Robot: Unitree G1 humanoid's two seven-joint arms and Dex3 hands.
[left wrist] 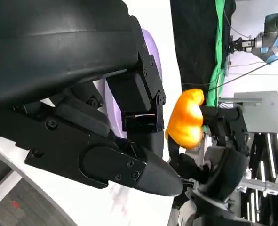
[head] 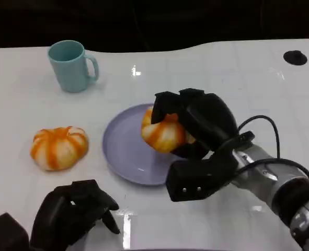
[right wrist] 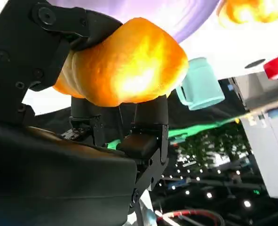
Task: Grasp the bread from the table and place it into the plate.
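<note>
Right hand (head: 196, 123) grips pumpkin-shaped bread (head: 163, 132), fingers wrapped over top, holding it above right side of purple plate (head: 124, 154). Looks like placing step, almost done imo. Next move probably: lower bread onto plate, spread fingers, back off without dragging it.

Second pumpkin bread (head: 59, 147) sits on white bench (head: 222, 73) left of plate. Left hand (head: 73, 212) rests near bench edge, fingers curled, holding nothing. Teal mug (head: 70, 65) further back, well apart.

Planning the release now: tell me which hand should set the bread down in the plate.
Right. The right hand already holds a bread over the plate; the left hand sits near the table edge, holding nothing.
</note>
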